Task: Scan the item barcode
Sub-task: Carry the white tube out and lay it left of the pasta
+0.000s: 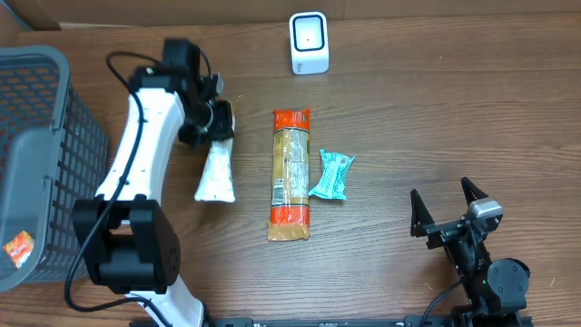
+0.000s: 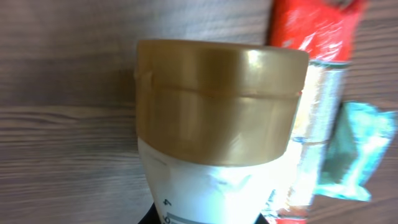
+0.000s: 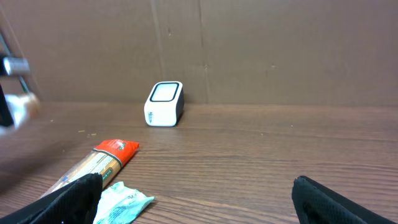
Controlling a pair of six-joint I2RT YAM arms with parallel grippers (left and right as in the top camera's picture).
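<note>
Clearances on the table (image 1: 436,109). The right half lay bare between the right gripper (image 1: 439,188), jaws parted, and the scanner (image 1: 309,43) at the far edge. At centre, the long packet (image 1: 291,174) and the teal sachet (image 1: 330,174) just beside it formed a barrier. A narrow lane separated the long packet from the tube (image 1: 216,173). The left arm (image 1: 141,145) and the basket (image 1: 45,100) closed off the left side.
</note>
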